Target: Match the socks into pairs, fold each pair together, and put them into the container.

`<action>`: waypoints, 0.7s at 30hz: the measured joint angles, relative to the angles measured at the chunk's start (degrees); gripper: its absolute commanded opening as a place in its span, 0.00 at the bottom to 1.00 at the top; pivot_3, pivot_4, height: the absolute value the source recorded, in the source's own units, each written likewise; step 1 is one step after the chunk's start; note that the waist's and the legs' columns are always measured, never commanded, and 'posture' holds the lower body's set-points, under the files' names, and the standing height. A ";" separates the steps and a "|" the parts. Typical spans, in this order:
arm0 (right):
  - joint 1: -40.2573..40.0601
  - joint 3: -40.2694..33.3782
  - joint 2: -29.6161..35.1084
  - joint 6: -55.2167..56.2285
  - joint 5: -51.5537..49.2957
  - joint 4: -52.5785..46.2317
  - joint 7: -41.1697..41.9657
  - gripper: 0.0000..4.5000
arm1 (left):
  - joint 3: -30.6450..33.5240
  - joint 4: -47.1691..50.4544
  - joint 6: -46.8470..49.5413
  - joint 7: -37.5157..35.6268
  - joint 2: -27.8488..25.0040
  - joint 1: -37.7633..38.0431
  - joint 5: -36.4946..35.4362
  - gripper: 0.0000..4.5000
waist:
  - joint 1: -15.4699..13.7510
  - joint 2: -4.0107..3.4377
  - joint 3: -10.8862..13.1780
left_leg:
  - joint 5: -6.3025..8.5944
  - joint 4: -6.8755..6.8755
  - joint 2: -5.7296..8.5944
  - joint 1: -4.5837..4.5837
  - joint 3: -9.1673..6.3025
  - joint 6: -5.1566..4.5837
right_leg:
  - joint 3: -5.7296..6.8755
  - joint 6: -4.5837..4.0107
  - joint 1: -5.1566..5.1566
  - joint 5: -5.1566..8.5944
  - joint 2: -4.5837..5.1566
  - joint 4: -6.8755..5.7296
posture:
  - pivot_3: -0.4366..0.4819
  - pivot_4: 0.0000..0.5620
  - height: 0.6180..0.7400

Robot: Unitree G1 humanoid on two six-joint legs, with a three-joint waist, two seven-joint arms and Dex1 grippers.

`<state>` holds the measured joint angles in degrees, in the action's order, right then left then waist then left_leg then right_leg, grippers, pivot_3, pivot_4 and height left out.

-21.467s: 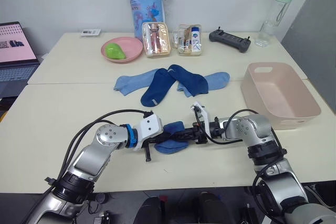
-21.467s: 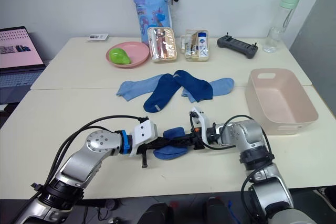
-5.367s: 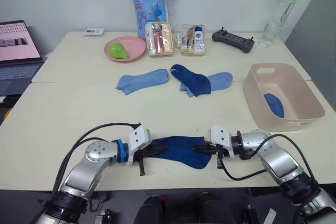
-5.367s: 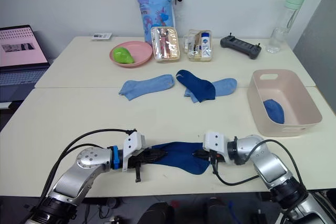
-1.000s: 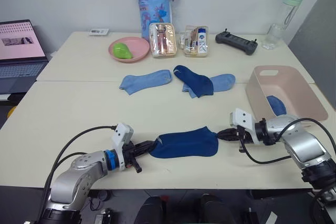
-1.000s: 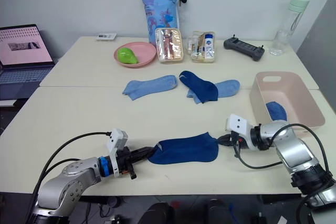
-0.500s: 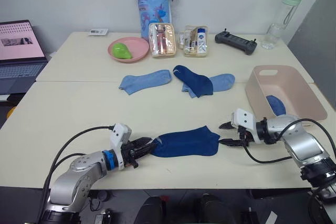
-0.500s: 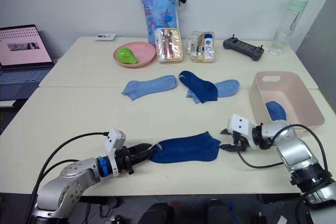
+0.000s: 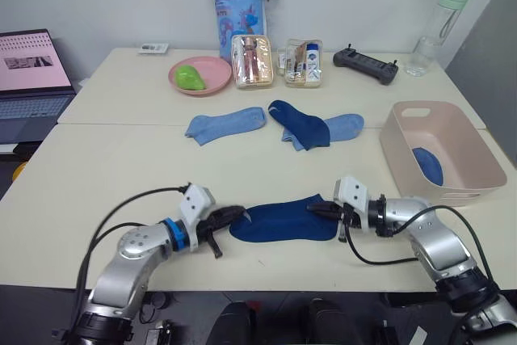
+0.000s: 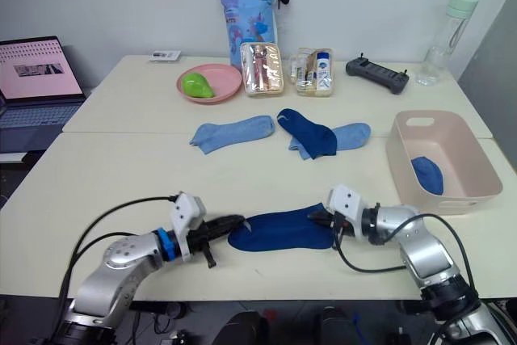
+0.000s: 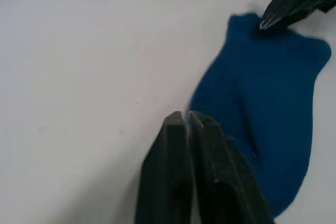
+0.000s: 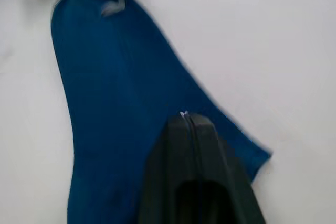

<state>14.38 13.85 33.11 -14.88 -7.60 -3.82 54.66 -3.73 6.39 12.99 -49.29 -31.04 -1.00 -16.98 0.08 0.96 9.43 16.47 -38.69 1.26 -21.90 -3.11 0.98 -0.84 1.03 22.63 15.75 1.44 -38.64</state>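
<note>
Cream table (image 9: 97,175); laptop (image 9: 28,70) at left edge.

Binned sock (image 9: 428,166) half behind wall

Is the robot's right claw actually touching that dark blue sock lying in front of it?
Touching. In the right wrist view the shut right gripper rests on the dark blue sock, with blue fabric on both sides of it.
</note>
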 measured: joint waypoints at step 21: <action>-3.83 -11.25 -1.72 -5.23 -6.56 -6.82 -9.56 0.53 | 11.53 -0.10 0.03 6.56 2.44 0.10 -6.85 0.42 | 0.16 -0.05 0.00 | 0.01 0.02 -0.04 0.08 -0.04 -0.01 | 0.03 0.02 -0.07 0.01 -0.02 -0.03 | 0.48 0.27 1.00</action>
<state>10.55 2.60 31.39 -20.11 -14.16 -10.64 45.10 7.81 6.29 13.02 -42.72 -28.60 -0.90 -23.84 0.24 0.91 9.44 16.48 -38.66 1.23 -21.82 -3.15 0.97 -0.81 1.06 22.56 15.76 1.42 -38.67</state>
